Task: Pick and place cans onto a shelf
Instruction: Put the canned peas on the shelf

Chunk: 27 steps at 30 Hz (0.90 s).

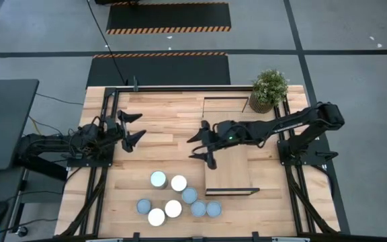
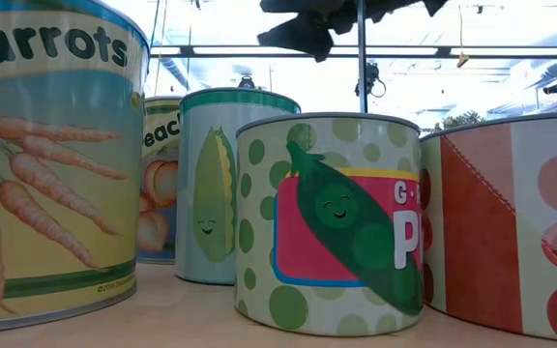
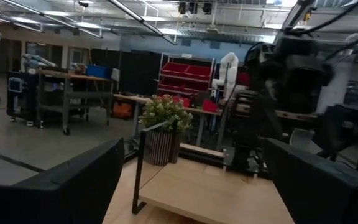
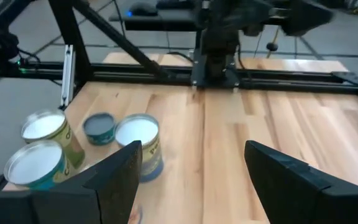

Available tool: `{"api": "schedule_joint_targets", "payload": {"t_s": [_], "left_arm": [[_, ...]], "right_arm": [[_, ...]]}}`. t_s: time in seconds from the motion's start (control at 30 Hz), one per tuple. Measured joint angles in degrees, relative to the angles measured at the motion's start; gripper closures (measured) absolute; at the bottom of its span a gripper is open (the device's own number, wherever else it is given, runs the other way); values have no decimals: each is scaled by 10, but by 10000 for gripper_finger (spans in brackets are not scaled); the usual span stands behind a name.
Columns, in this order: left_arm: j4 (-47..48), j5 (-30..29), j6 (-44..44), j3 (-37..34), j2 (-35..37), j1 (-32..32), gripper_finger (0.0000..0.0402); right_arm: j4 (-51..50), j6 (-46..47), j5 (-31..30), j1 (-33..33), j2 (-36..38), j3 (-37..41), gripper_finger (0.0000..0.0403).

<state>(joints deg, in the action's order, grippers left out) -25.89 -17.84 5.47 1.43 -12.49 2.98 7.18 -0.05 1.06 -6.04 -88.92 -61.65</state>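
The right hand (image 1: 201, 143) hangs over the counter (image 1: 160, 128) just off the shelf's left edge, its fingers spread wide and holding nothing, while the left hand (image 1: 134, 128) waits near the counter's left side, likewise released and empty. The main risk from here looks to be the crowding: the cans (image 1: 179, 195) stand in a tight cluster toward the front of the counter, several touching or just beside one another, so a hand coming down on one could well nudge its neighbour, tip it, or catch two at once — the outer cans, such as the one at the cluster's back left (image 1: 158, 179), seem the safer picks. A second hazard is the shelf (image 1: 228, 151) itself: it is a narrow light-wood board with a thin dark frame at its ends, and a can set too near an edge, or swung into the frame or the potted plant (image 1: 269, 89) at the far end, could fall. No can is on the shelf yet, so the whole job appears to lie ahead. From above the cans show round pale tops, some white, some blue-grey; the low view shows bright paper labels — carrots (image 2: 46, 164), corn (image 2: 230, 184), peas (image 2: 332, 222) — on smooth upright cylinders, which probably give a firm side grip if squeezed squarely.
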Motion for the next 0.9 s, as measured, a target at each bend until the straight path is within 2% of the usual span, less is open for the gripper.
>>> {"api": "schedule_joint_targets", "payload": {"t_s": [0.47, 0.77, 0.9], "left_arm": [[0, -6, -1, 0, 0, 1, 12], [0, -6, -2, 0, 0, 1, 12], [0, -14, -2, 0, 0, 1, 12]], "right_arm": [[-46, -27, 0, -42, -105, -93, 110], [-89, -23, -2, -66, -150, -141, 83], [-119, -17, -23, -78, -159, -173, 68]]}}
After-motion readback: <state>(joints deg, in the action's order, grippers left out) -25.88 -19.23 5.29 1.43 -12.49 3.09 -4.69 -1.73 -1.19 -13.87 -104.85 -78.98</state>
